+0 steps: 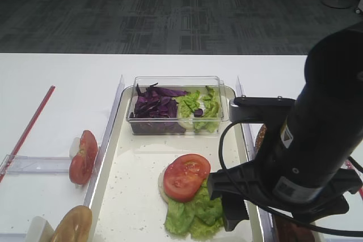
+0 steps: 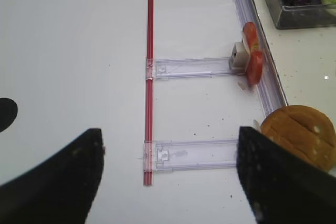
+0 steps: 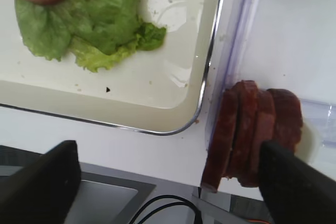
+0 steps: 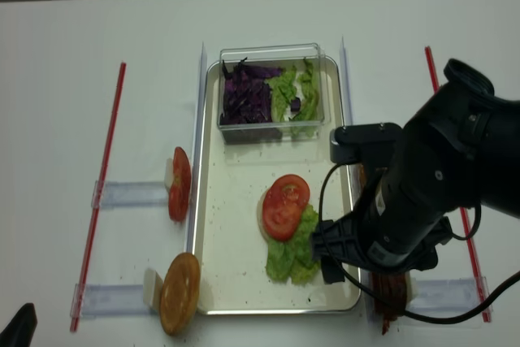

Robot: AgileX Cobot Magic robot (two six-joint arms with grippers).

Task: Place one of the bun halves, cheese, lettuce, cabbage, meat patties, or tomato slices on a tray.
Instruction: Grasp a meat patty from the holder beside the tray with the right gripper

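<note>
Meat patties (image 3: 252, 135) on edge, stacked sideways beside tray (image 3: 207, 72), between wide-apart right gripper (image 3: 168, 177) fingers.

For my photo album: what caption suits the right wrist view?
Open right pincer hovers over a stack of meat patties beside the tray holding lettuce.

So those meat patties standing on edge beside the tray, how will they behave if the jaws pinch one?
The meat patties stand leaning together in a row, so neighbours probably tip over. They look thin and moist, likely soft and slippery. The open right gripper sits just short of them.
</note>
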